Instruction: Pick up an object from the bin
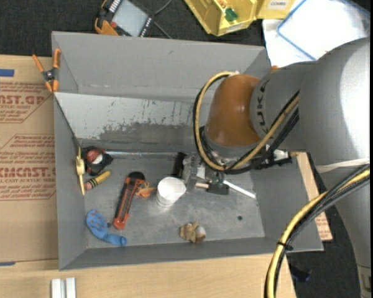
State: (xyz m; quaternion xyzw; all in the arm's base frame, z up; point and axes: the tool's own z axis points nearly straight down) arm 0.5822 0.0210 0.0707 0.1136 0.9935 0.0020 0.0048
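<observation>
Pincer (197, 179): beside the white plastic cup (170, 190), mid-bin; grip state cannot be told.
Cup handling: probably light, stiff, slippery; best taken across the rim.

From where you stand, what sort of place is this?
Probably a robotics lab: a cabled robot arm reaches into a grey metal bin of loose oddments, and a handheld controller lies beyond it.
</observation>
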